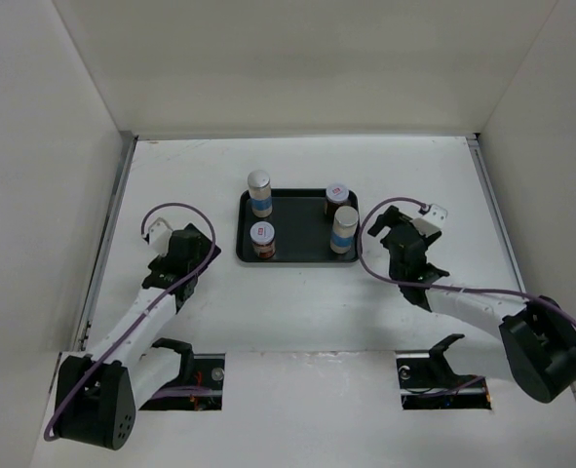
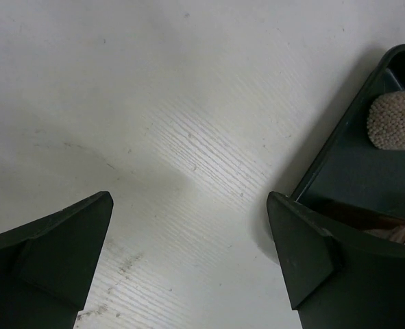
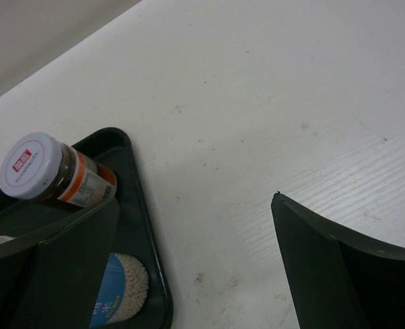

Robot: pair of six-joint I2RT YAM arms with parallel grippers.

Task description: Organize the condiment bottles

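Condiment bottles (image 1: 259, 192) stand one in each corner of the black tray (image 1: 299, 230): the tall grey-capped pair back-left and front-right, the short jars (image 1: 263, 240) on the other diagonal. The left gripper (image 1: 202, 246) and right gripper (image 1: 393, 236) flank the tray, fingers spread wide, apparently holding nothing.

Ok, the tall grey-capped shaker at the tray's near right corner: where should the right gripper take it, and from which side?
Probably around its upper body, under the grey cap, coming in from the right. The shaker stands upright at the tray's right edge, nearest the open right gripper, and its round sides are free; the white-lidded jar stands behind it.
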